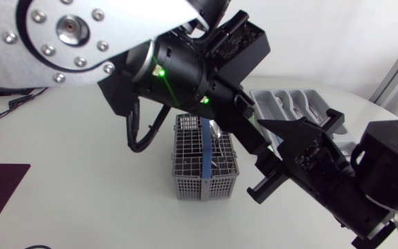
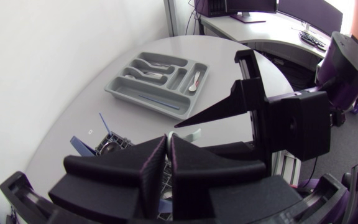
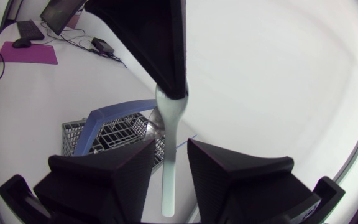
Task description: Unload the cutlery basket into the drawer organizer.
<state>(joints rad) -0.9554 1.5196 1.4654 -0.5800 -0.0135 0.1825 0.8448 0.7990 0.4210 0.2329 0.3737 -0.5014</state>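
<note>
while the left gripper (image 2: 168, 142) pinches a pale utensil (image 3: 169, 168), the parted right gripper (image 3: 171, 144) flanks it.

Two mostly black arms
Upper left, the left arm (image 1: 185, 69): silver disc (image 1: 68, 31) ringed with screws (image 1: 39, 16), green lights (image 1: 161, 70), looped black cable (image 1: 140, 131); lower right, the right arm (image 1: 385, 166): all black
</note>
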